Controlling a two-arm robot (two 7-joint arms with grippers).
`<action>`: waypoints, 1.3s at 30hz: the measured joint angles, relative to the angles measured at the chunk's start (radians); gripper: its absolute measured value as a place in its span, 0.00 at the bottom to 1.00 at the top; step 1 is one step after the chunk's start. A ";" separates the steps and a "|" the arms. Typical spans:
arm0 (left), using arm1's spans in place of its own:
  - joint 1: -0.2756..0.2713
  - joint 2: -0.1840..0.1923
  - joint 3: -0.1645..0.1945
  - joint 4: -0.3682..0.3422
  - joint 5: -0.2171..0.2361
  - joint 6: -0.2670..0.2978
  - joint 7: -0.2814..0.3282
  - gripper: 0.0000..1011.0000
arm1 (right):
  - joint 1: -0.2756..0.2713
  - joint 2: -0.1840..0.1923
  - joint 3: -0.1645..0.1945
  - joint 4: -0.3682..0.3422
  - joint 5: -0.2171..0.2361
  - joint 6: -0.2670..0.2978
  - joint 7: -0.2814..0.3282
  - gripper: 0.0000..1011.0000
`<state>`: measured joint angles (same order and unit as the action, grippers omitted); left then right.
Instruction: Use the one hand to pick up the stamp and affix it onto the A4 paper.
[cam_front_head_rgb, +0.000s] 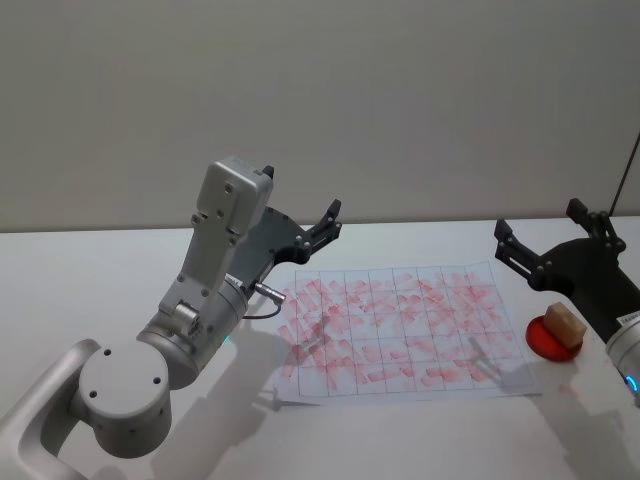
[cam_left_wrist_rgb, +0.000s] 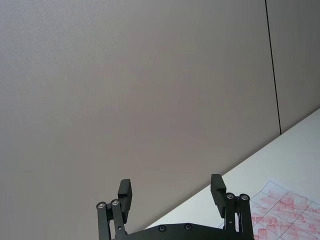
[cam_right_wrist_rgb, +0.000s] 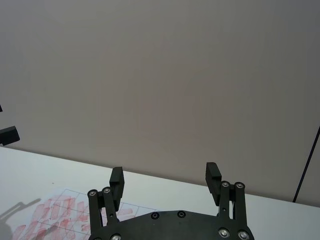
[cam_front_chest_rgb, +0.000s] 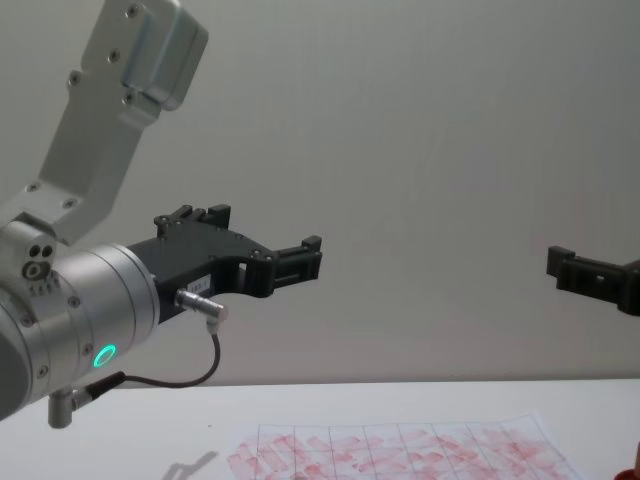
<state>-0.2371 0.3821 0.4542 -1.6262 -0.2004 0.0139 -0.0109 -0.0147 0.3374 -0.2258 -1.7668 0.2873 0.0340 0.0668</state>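
At the near right the stamp (cam_front_head_rgb: 563, 321) sits on a red round pad (cam_front_head_rgb: 537, 338), just right of the A4 paper (cam_front_head_rgb: 400, 330). Farther back, the right gripper (cam_front_head_rgb: 538, 222) hangs wide open and empty. The left gripper (cam_front_head_rgb: 328, 222), likewise spread and empty, hovers over the paper's far-left corner.

The left arm (cam_front_head_rgb: 205, 290) is bent at the elbow, forearm raised. Its silver wrist (cam_front_chest_rgb: 95, 310) carries a lit green ring. The left gripper (cam_front_head_rgb: 330, 222) points forward and slightly upward, jaws spread wide and empty. The right gripper (cam_front_head_rgb: 540, 228) is raised at the right and aimed forward, jaws likewise apart and empty.
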 joint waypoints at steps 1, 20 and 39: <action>0.000 0.000 0.000 0.000 0.000 0.000 0.000 0.99 | 0.000 0.000 0.000 0.000 0.000 0.000 0.000 0.99; 0.000 0.000 0.000 0.000 0.000 0.000 0.000 0.99 | 0.000 0.000 0.000 0.000 0.000 0.000 0.000 0.99; 0.000 0.000 0.000 0.000 0.000 0.000 0.000 0.99 | 0.000 0.000 0.000 0.000 0.000 0.000 0.000 0.99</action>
<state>-0.2372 0.3821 0.4542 -1.6262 -0.2004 0.0139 -0.0109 -0.0146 0.3375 -0.2258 -1.7667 0.2873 0.0341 0.0668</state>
